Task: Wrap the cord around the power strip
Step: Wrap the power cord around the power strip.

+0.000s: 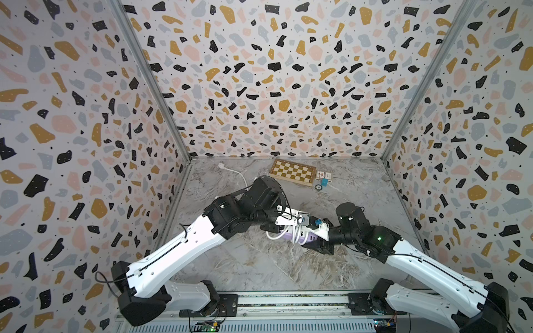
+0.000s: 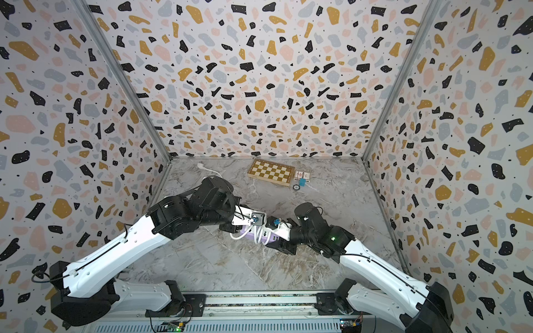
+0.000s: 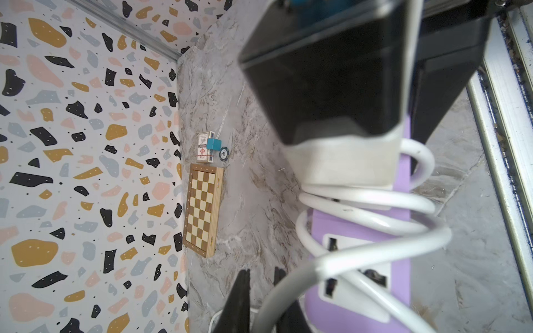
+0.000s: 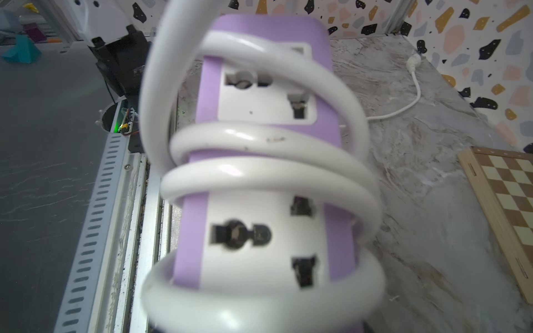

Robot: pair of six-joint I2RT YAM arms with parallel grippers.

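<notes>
In both top views the power strip was mid-table, between the two arms. The right claw was clamped on its port end, a black finger on each side. The left arm reached over the other end, its wrist covering that end. The cord was looped round the strip's middle. Its free tail ran to the back-left corner, where the plug lay on the table. Couldn't tell if the strip touched the table. The chessboard, card box, blue block and chip sat near the back wall, well apart from the strip.

Left wrist view: the left claw had its jaws a little apart, with table showing in the gap. The cord swept past the fingers; contact was unclear. The right claw's pale pad pressed on the strip's face, and its second finger was on the far side.

Right wrist view: the power strip filled the frame, socket face toward the camera. Several cord turns went round it, one looser loop bulging out. The plug and tail lay on the table beyond.
</notes>
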